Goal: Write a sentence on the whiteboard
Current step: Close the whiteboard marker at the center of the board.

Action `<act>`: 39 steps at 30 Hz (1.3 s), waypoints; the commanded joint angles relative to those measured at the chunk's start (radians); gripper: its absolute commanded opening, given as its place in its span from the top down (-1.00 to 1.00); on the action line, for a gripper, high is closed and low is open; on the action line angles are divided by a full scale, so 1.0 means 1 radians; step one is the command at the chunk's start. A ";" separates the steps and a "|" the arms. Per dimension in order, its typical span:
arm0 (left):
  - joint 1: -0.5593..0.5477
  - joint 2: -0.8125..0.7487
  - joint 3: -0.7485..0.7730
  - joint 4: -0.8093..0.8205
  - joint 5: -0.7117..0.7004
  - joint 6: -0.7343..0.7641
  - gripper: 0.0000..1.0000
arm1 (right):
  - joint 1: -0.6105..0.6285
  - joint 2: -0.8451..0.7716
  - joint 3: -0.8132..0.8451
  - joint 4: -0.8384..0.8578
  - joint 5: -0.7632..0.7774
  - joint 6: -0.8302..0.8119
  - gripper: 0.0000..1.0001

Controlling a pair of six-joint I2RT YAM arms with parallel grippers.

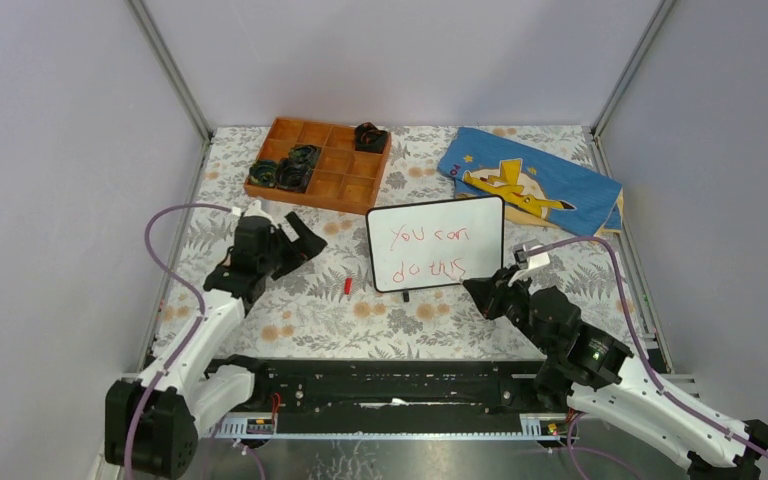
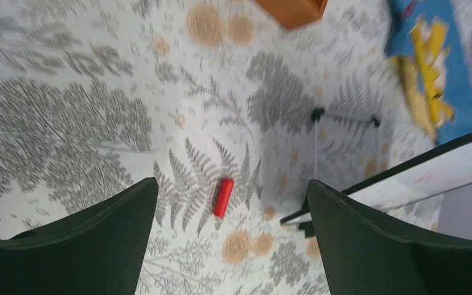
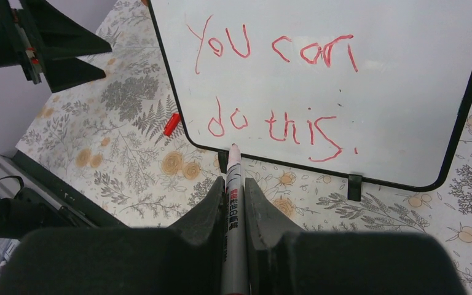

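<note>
Right gripper: closed on marker, tip at lower edge of whiteboard, below the sentence.
Left gripper: open, apart from whiteboard.

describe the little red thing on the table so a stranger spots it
Find the whiteboard with red writing, mid-table. Just off its lower left corner, on the fern-print cloth, lies a small red cylinder. Nothing else loose there is red; the tray behind is orange.
</note>
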State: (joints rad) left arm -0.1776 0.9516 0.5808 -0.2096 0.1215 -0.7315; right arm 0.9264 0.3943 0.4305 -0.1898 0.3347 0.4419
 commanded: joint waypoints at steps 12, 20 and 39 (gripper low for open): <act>-0.283 0.397 0.232 -0.282 -0.117 0.199 -0.77 | -0.006 0.035 0.044 0.067 -0.042 -0.079 1.00; -0.347 0.556 0.321 -0.328 -0.197 0.253 -0.51 | -0.006 -0.008 0.032 0.061 -0.046 -0.080 1.00; -0.347 0.710 0.410 -0.346 -0.176 0.342 -0.01 | -0.007 0.018 0.042 0.082 -0.022 -0.099 1.00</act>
State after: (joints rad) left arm -0.5247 1.6413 0.9463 -0.5388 -0.0456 -0.4286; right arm 0.9264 0.4023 0.4309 -0.1665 0.2970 0.3622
